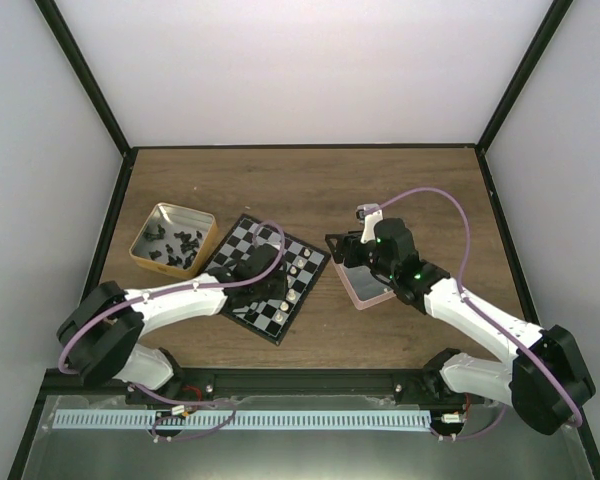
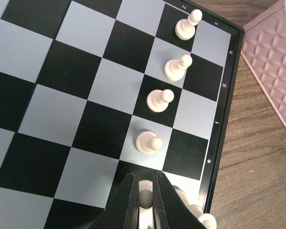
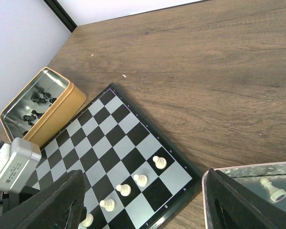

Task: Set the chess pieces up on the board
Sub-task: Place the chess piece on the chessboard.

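Left arm reaches over board point(image 1: 235, 240). Left gripper point(image 2: 144, 183) is clamped on a white piece point(image 2: 145, 197), next to four pawns point(image 2: 159, 100) along the edge. Right gripper point(image 3: 143, 191) gapes wide, empty, by tray point(image 3: 248, 168). Right wrist shows tray's lone piece point(image 3: 271, 189) and black pieces point(image 3: 35, 98) in tin point(image 3: 62, 112).

Matt wood-grain table point(image 3: 205, 57), glossy plastic chess pieces point(image 2: 159, 100), smooth board point(image 2: 62, 119) — shiny metal tin point(image 3: 62, 114)

A robotics lab test cell: plain white panels point(image 1: 300, 70) in a black frame point(image 1: 84, 72) enclose a wood-grain desk point(image 1: 310, 190), with a white left arm point(image 1: 175, 300) and right arm point(image 1: 480, 316) bolted at its near edge.
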### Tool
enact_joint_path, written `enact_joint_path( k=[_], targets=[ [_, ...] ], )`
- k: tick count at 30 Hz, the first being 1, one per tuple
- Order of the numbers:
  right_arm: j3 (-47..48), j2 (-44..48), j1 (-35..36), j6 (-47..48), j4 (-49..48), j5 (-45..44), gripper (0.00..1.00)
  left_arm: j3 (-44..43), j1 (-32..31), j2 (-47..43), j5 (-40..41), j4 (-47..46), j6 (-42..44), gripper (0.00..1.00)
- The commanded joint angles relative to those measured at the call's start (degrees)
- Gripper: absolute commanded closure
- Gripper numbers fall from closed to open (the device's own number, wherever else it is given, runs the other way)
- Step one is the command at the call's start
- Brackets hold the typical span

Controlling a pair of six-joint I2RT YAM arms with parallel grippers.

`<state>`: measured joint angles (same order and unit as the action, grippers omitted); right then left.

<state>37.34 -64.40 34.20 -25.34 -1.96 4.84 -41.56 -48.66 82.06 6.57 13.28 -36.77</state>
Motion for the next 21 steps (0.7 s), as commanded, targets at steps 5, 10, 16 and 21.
enact_joint_path(
  k=[5,10,16,21],
  targets=[
    [0.1,-0.3,-0.4,0.2,-0.9,-0.6,0.29,0.6,-1.2,2.1,2.2,-2.1,1.2,0.93],
    [0.3,-0.9,-0.4,0.3,-0.8,-0.6,0.28,0.7,-1.6,2.6,2.9,-1.9,1.3,0.90],
    [0.2,-1.2,-0.4,0.4,-0.9,-0.4,0.28,0.2,-1.7,2.8,3.5,-1.1,1.5,0.80],
    [0.2,-0.9,-0.5,0.3,-0.4,-0.8,0.28,-0.1,-1.7,2.8,2.1,-0.6,1.3,0.79]
  ],
)
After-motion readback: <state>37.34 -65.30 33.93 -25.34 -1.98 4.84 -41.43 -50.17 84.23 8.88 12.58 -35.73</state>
